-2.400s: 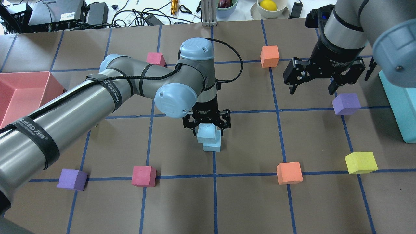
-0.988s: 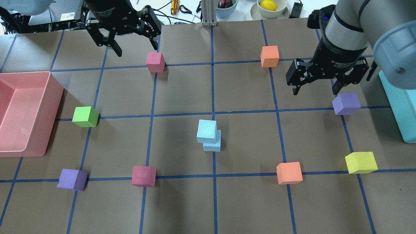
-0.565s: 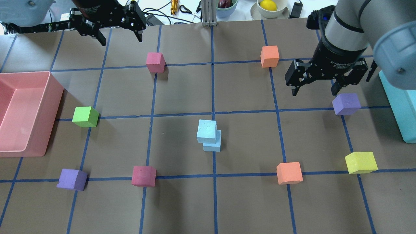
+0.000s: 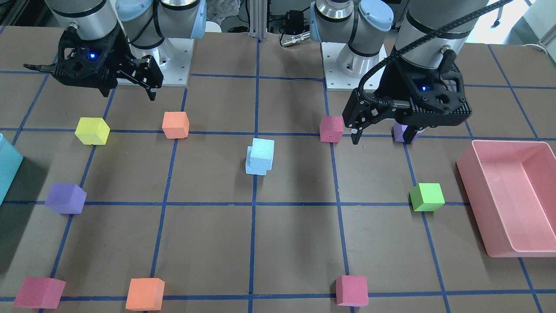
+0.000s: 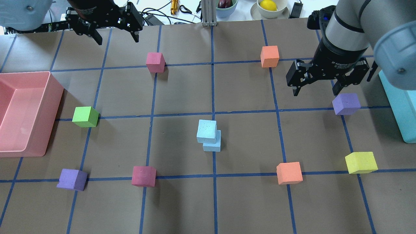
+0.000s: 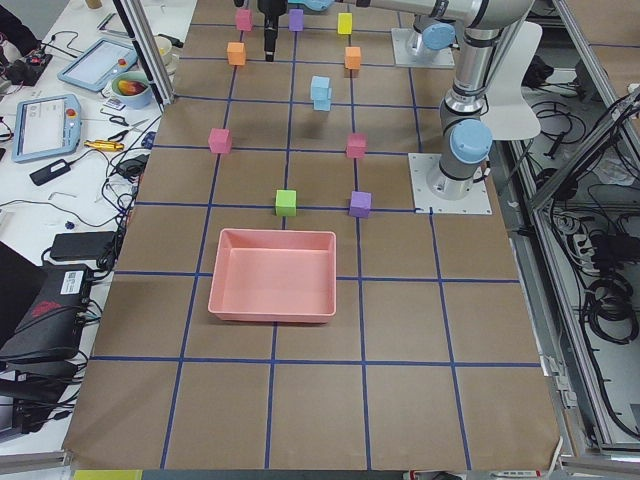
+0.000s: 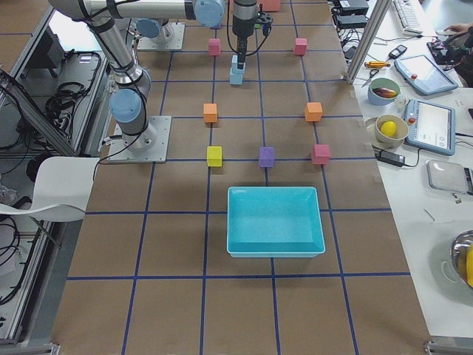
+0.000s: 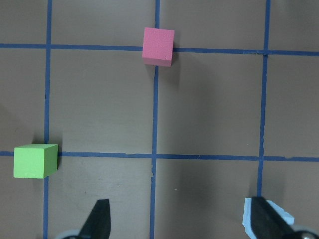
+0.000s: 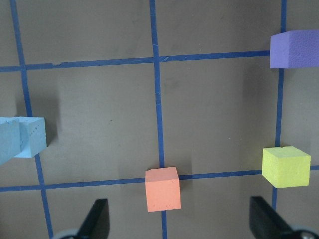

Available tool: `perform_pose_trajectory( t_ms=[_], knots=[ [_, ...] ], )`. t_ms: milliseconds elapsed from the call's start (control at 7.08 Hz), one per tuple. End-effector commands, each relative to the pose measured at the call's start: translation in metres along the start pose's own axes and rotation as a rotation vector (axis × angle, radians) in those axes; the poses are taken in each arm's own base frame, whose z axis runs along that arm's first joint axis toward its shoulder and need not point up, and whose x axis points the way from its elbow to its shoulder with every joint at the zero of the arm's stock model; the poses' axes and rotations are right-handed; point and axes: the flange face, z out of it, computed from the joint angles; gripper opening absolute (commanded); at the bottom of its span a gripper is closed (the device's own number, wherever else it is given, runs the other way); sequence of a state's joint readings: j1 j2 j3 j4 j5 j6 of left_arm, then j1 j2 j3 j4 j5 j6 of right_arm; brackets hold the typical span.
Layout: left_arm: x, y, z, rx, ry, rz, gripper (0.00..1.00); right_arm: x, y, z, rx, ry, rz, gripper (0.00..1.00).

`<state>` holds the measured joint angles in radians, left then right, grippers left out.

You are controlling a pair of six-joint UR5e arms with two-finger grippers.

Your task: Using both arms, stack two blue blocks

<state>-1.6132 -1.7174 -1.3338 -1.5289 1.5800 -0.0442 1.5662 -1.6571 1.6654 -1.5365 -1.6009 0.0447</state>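
The two blue blocks stand stacked near the table's middle. The upper one (image 5: 206, 130) (image 4: 263, 153) sits offset on the lower one (image 5: 213, 146) (image 4: 253, 168), and no gripper touches them. My left gripper (image 5: 117, 39) (image 4: 382, 138) is open and empty, high over the far left of the table. Its wrist view (image 8: 180, 221) shows a corner of the blue stack (image 8: 286, 217) behind one finger. My right gripper (image 5: 316, 91) (image 4: 129, 93) is open and empty high over the far right. Its wrist view shows the stack (image 9: 22, 139) at the left edge.
A pink tray (image 5: 53, 97) stands at the left edge and a teal bin (image 5: 406, 110) at the right. Loose cubes lie around: green (image 5: 85, 116), pink (image 5: 155, 62) (image 5: 143, 175), orange (image 5: 269, 56) (image 5: 289, 173), yellow (image 5: 360, 162), purple (image 5: 72, 179).
My left gripper has let go of the upper blue block and drawn away to the far left, open. The stack stays put. My right gripper has barely moved.
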Motion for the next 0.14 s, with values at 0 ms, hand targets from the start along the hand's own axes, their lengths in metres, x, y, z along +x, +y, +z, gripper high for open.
perform_pose_trajectory(
  t_ms=[0],
  knots=[
    [-0.0005,0.0012,-0.0006,-0.003,0.001,0.032,1.00,-0.0006,-0.0006,0.0010,-0.002,-0.005,0.000,1.00]
  ],
)
